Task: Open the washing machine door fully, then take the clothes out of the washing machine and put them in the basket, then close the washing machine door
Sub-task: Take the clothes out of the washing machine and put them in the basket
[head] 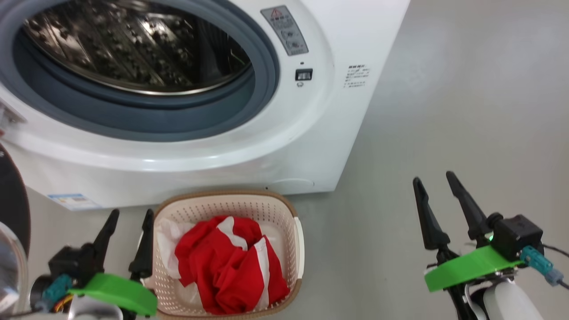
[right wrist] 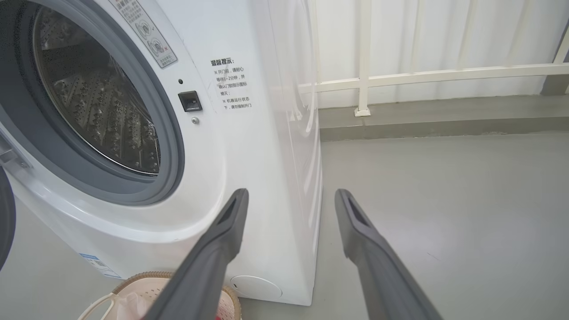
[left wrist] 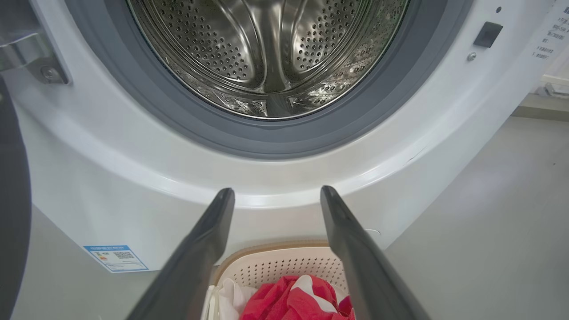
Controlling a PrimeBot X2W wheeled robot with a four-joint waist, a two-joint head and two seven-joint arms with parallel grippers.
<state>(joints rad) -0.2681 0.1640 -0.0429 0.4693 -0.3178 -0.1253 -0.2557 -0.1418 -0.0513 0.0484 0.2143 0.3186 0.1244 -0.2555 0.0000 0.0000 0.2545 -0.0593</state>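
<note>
Now, washing machine door point(head: 13, 200): swung wide, left of the washing machine point(head: 311, 146); rigid, glossy, probably slippery and weighty; best pushed on the outer rim for closing.
left gripper point(head: 131, 218): low before the washing machine front, fingers spread apart, holding nothing.
basket point(head: 231, 194): on the floor just before the washing machine, under its opening.
clothes point(head: 226, 262): heaped in the basket, out of the washing machine; soft, light, limp.
drum point(left wrist: 266, 53): inside the washing machine, bare steel where visible.
right gripper point(head: 433, 178): off the washing machine's right front corner, fingers apart, empty.
</note>
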